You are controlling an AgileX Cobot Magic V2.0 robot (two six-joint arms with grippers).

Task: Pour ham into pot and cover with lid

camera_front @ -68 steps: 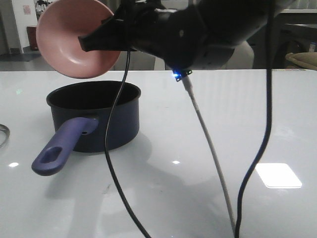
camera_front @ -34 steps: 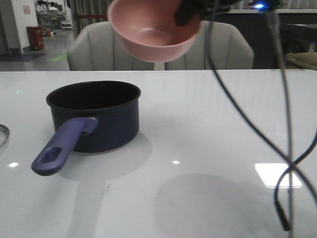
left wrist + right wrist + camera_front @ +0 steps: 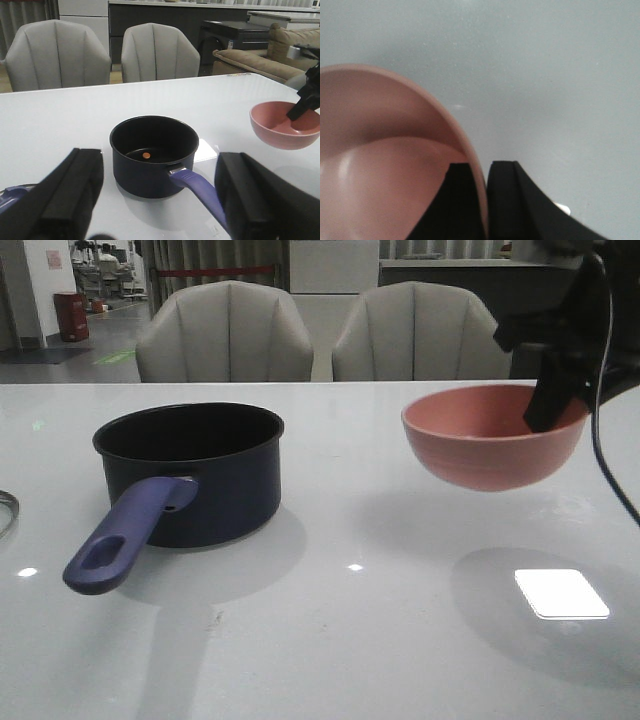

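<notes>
Right claw (image 3: 548,400) pinches the bowl (image 3: 492,436) rim, held level above the desk (image 3: 380,620). Left claw (image 3: 157,200) gapes wide, empty. Set bowl down flat, well clear of the pot (image 3: 190,472), before releasing.

Front view: camera set low, facing forward over the desk (image 3: 350,640) toward two chairs (image 3: 225,332); the pot (image 3: 200,472) stands near on the left, the pink bowl (image 3: 492,435) on the right. Left wrist view: looks across the desk from behind the left pincer (image 3: 155,200), whose fingers (image 3: 70,192) frame the pot (image 3: 154,156); it shares pot, bowl (image 3: 285,125) and chairs with the front view. Right wrist view: very close, facing down past the bowl rim (image 3: 462,140) onto bare desk (image 3: 545,75).
</notes>
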